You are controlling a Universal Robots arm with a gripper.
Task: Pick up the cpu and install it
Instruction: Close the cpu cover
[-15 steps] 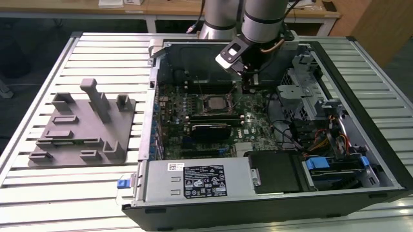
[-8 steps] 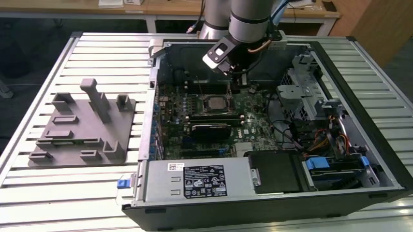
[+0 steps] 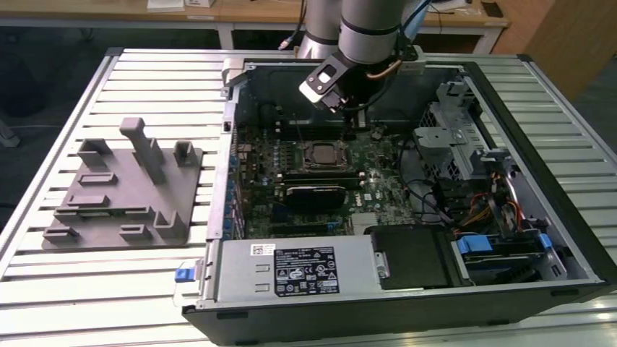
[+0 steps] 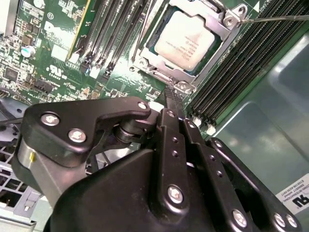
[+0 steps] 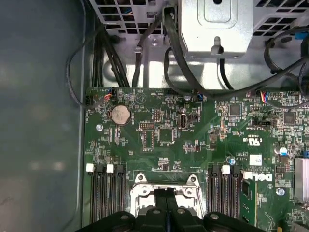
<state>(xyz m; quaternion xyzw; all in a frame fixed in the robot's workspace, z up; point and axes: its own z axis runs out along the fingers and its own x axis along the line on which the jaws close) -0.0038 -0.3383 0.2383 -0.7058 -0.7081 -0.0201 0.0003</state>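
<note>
The cpu [image 3: 326, 154] lies flat in its socket on the green motherboard [image 3: 381, 191] inside the open computer case; in the second wrist view its pale silver top [image 4: 186, 41] sits inside the metal socket frame [image 4: 227, 29]. My gripper [image 3: 349, 119] hangs above the board just behind the socket. Its black fingers [image 4: 175, 104] are pressed together with nothing between them, the tip apart from the chip. In the first wrist view the fingertips [image 5: 166, 198] cover the middle of the socket frame [image 5: 140, 191].
A grey plastic fixture [image 3: 126, 188] with upright posts stands on the slatted table at the exterior view's left. Inside the case are a black heatsink block [image 3: 313, 195], memory slots [image 4: 241, 67], a drive cage [image 3: 463, 144], cables [image 5: 169, 43] and the power supply [image 3: 289, 271].
</note>
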